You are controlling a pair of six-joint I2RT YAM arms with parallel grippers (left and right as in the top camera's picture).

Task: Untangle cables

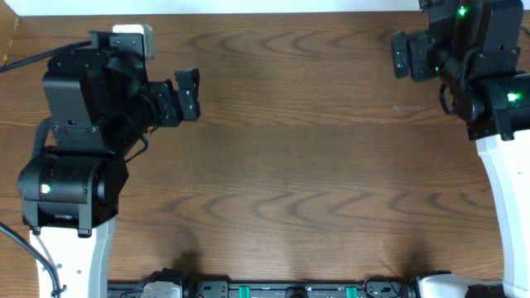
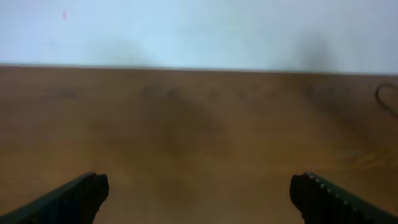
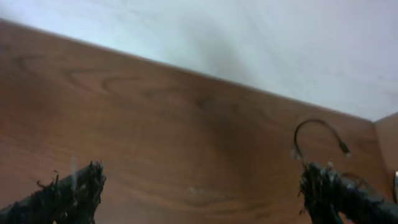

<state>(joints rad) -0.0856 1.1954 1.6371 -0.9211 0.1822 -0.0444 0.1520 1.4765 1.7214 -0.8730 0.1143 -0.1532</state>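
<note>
Cables (image 3: 316, 121): one thin dark cord shows, curled on the desk (image 3: 155, 143) close under the white wall (image 3: 249, 37). The left gripper (image 2: 199, 194) and right gripper (image 3: 199, 186) hover, jaws wide and empty. Apparently between grasps; the next move calls for a reach toward the wall.

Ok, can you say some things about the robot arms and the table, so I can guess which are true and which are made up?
1. The left gripper and the right gripper both have their jaws open. True.
2. The left gripper is holding a cable. False: nothing is between its fingers.
3. A thin dark cable curls near the far edge of the table in the right wrist view. True.
4. The table is white. False: it is brown wood.
</note>
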